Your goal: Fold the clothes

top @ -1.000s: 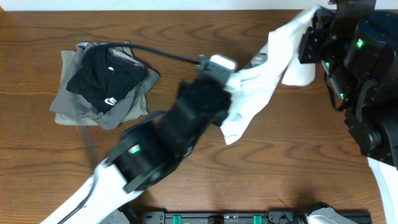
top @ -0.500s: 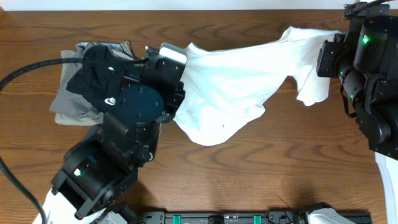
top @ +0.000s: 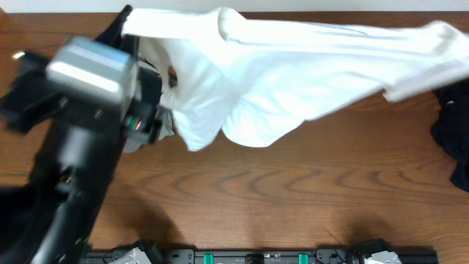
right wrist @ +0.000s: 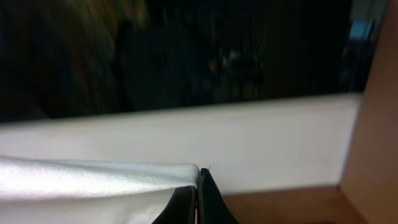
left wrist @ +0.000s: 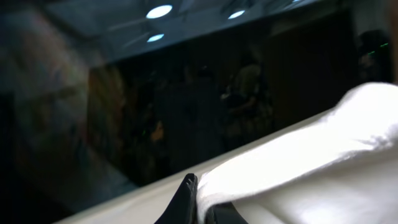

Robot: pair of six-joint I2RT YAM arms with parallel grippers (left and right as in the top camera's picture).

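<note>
A large white T-shirt (top: 293,66) hangs stretched in the air across the far side of the table, sagging in the middle. My left gripper (left wrist: 198,202) is shut on its left end, with white fabric (left wrist: 298,155) pinched between the black fingers. In the overhead view that gripper (top: 126,16) sits at the shirt's top left corner. My right gripper (right wrist: 198,198) is shut on the other end, and white cloth (right wrist: 93,180) runs off to its left. A sliver of the grey clothes (top: 168,126) shows under the shirt; the rest of that pile is hidden.
The left arm (top: 80,139) fills the left of the overhead view, close to the camera. A piece of black cloth on the table shows at the right edge. Brown tabletop (top: 293,191) lies below the shirt, with a black rail (top: 256,257) along its front edge.
Both arms have risen and pulled apart, spreading the white T-shirt wide and lifting it off the table. The left arm swung to the far left and now covers the clothes pile.
</note>
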